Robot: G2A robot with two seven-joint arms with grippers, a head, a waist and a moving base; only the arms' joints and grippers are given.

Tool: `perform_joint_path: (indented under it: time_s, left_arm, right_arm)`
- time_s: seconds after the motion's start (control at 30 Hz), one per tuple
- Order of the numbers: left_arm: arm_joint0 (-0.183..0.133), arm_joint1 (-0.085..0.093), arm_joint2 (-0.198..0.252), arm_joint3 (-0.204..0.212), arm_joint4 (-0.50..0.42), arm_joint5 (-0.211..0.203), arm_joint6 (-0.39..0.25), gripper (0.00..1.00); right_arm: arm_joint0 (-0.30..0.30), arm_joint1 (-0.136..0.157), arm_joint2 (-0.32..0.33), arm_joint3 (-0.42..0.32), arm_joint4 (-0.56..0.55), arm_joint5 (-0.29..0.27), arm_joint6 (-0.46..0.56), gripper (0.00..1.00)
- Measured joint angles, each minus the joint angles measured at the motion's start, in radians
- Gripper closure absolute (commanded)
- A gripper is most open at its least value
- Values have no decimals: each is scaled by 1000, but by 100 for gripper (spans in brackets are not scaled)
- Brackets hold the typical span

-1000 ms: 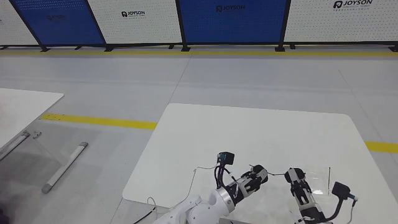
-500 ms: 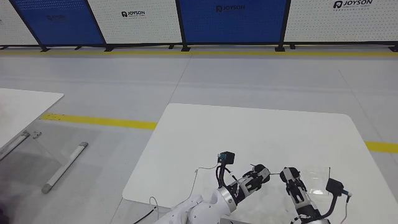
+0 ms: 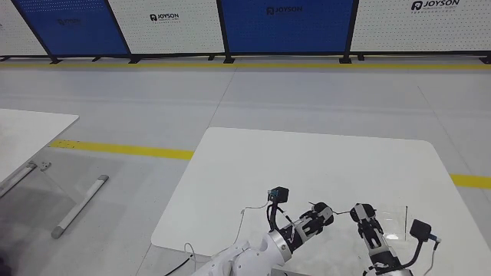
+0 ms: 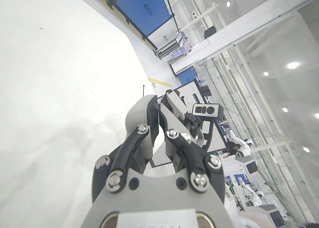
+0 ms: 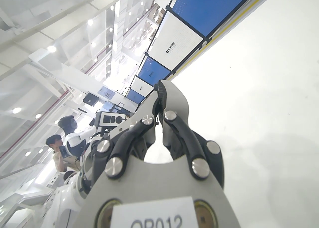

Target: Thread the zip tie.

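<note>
Both arms sit well above the front edge of the counter, about halfway along it. The 2 tips face each other, close but apart.

Left pincer: from its own wrist cam the pads are squeezed down to a thin slit, so I'd call it closed. There's a tiny dark nub right at the seam and a short dark sliver poking out of the tip in the top view. That sliver is the zip tie, pinched between the pads.

Right pincer: same deal. In its wrist cam the fingers meet at the tip with the ribbed black pad showing along the edge. It's closed, with the zip tie held in it.

The zip tie is the 1 thing I can actually place. It's a thin black strip held in the air between the 2 pincers. It runs roughly left to right, from one pincer to the other. Both pincers are holding it. Another thin black strip shows past the left pincer's tip in the left wrist cam, with what looks like a small head on the far end.

Beyond the counter's far edge there's grey floor with a yellow line, then a row of blue and white panels. A 2nd table pokes in at the left.
</note>
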Motion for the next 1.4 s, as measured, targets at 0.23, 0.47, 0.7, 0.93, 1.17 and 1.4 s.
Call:
perform_joint_path:
  time_s: [0.23,0.47,0.7,0.93,1.17,1.4]
  left_arm:
    - [-1,-2,2,3,-3,-21,-4,100]
    - [1,-4,2,2,58,19,36,100]
    - [1,-7,6,2,54,12,30,100]
    - [1,-9,5,1,60,20,28,100]
    - [-1,-11,9,0,76,33,23,100]
    - [-1,-14,10,2,75,37,21,93]
  right_arm:
    - [8,-5,-10,-5,-18,11,18,100]
    - [-8,-8,7,-11,-15,-5,1,100]
    - [-3,-13,5,-8,-24,4,7,100]
    - [-1,-19,1,-7,-42,24,-6,100]
    - [-4,-25,-9,-17,-68,38,-23,100]
    - [-6,-29,-8,-21,-77,41,-23,100]
